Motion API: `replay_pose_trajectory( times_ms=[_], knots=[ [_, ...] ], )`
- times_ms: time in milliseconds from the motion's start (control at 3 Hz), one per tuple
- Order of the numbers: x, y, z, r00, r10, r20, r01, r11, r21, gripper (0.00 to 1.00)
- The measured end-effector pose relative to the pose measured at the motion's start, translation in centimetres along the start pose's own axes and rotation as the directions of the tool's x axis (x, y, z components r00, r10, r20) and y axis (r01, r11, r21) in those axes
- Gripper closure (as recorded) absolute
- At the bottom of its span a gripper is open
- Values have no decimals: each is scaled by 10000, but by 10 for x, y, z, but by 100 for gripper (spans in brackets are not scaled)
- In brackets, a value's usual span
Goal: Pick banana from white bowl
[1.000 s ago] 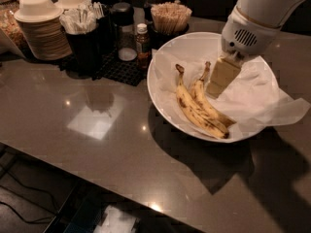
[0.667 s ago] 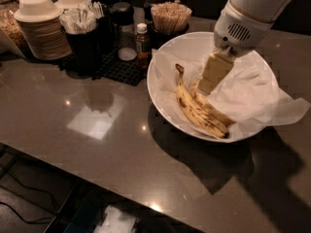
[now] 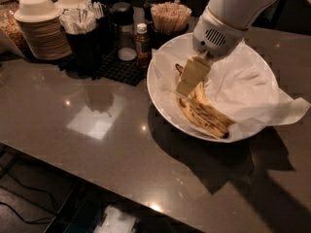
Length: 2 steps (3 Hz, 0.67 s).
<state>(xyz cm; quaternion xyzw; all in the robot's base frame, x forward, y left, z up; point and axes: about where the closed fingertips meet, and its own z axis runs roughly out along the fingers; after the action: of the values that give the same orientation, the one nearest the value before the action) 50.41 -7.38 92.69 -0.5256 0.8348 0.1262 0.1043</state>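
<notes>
Jaws' state couldn't be told, gripper (image 3: pixel 191 79) hung low over the far end of the banana (image 3: pixel 208 116) lying in the white bowl (image 3: pixel 159 92); likely soft, light, bruisable, best pinched gently mid-body.

Glossy, smooth grey-brown countertop (image 3: pixel 73 149) showing lamp reflections. Toward its far edge, a wide round white bowl (image 3: pixel 154 89), smooth and slightly shiny, lined with crinkled matt white paper (image 3: pixel 252 86); long yellow banana (image 3: pixel 206 116), dull brown-streaked skin. Cream matt plastic gripper (image 3: pixel 188 84) over the bowl's left half, above the banana. Stacked matt off-white bowls (image 3: pixel 41 28) at the far left corner.
</notes>
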Motion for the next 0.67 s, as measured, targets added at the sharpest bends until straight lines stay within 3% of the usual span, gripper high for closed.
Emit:
replay_pose_trajectory(
  times_ms=[333, 667],
  knots=[
    [-1, -5, 17, 9981, 568, 250, -573, 9982, 189, 45],
    [3, -16, 28, 9917, 1199, 462, -1227, 9904, 638, 44]
  ],
)
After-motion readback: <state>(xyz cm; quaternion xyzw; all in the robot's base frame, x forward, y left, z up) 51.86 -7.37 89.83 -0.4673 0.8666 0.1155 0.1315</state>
